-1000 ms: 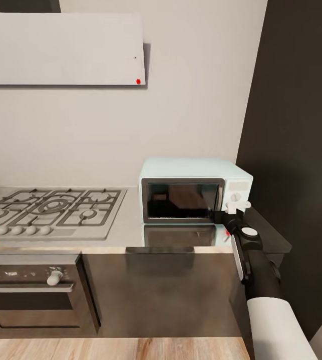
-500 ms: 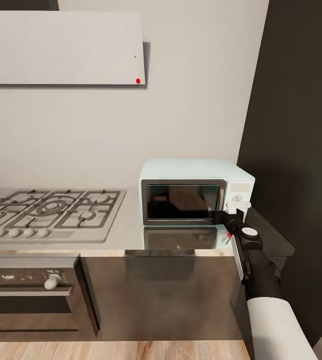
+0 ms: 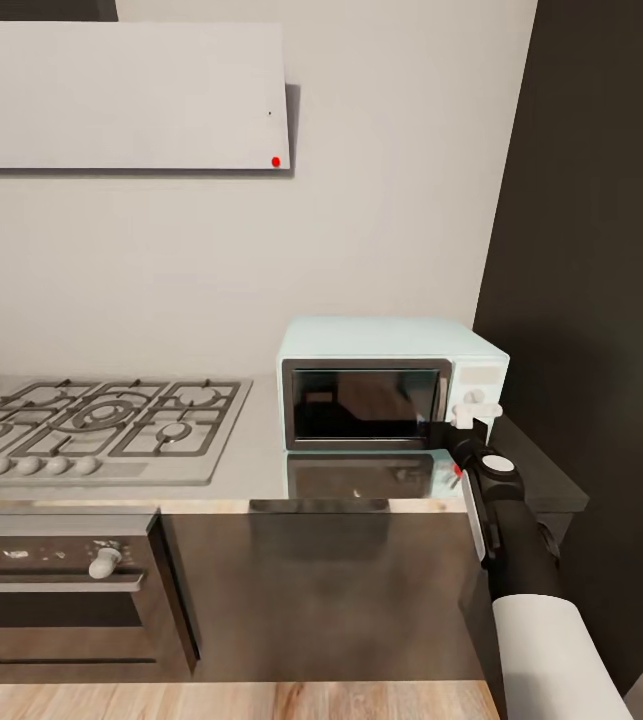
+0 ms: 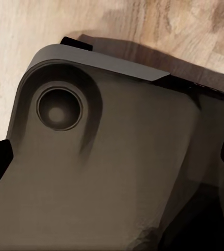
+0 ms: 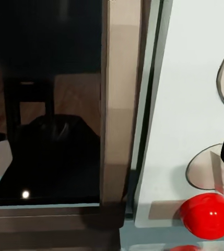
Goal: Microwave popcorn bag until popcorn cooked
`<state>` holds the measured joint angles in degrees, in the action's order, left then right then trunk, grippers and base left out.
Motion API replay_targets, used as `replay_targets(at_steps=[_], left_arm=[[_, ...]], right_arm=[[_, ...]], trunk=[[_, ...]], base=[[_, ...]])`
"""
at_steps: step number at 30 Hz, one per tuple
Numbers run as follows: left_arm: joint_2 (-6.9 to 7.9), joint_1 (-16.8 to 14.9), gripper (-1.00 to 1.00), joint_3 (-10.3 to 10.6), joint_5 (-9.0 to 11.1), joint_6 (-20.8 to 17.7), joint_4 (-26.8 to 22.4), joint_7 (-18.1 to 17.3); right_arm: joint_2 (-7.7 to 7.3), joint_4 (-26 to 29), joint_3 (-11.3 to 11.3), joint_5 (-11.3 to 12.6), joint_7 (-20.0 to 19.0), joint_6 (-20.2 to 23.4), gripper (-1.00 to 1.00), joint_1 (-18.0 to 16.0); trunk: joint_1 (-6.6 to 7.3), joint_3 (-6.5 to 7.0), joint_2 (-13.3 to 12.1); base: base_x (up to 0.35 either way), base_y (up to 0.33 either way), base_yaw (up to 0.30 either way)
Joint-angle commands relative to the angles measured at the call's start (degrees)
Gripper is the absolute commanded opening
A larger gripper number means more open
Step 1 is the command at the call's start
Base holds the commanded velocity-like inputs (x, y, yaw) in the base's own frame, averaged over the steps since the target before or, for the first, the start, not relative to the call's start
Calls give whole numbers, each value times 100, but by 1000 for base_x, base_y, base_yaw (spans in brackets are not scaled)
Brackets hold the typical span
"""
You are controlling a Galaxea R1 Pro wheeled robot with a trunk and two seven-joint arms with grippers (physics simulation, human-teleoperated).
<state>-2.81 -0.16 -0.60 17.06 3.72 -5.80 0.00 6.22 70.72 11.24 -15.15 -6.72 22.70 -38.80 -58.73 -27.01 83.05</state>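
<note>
The pale-blue microwave point(image 3: 391, 385) stands on the grey countertop point(image 3: 261, 450) with its dark glass door shut. Only dim brownish shapes show behind the glass, and I cannot make out the popcorn bag or the popcorn. My right gripper point(image 3: 456, 427) is at the microwave's lower right front corner, open with nothing between its fingers. In the right wrist view the door frame point(image 5: 119, 104), the white control panel point(image 5: 195, 94) and a round red light point(image 5: 206, 215) are very close. My left gripper point(image 4: 112, 162) hangs open over the robot's dark base point(image 4: 106, 172).
A gas hob point(image 3: 101, 420) lies left of the microwave, with a steel oven point(image 3: 61, 590) below it and a white hood point(image 3: 121, 95) above. A tall dark cabinet point(image 3: 601, 300) walls in the right side. Light wood floor point(image 3: 231, 700) runs along the cabinet fronts.
The whole head view shifted slightly about a second ago, so the camera moved. The right arm and the microwave hold the same pose.
</note>
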Motion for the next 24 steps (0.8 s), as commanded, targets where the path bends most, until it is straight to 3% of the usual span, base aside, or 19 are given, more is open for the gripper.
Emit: replay_targets(at_steps=[1, 10, 24], left_arm=[[-1, -2, 100, -3, 25, 15, 0, 0], [0, -2, 100, -18, 19, 15, 2, 0], [0, -2, 100, -33, 8, 16, 0, 0]], right_arm=[[7, 9, 19, -61, -53, 24, 100, -4], [-109, 12, 10, -54, -58, 7, 100, -4], [-23, 8, -16, -60, -15, 6, 100, -4]], trunk=[[0, -6, 3], [0, -6, 3], [0, -6, 3]], base=[[0, 0, 0], [0, 0, 0], [0, 0, 0]])
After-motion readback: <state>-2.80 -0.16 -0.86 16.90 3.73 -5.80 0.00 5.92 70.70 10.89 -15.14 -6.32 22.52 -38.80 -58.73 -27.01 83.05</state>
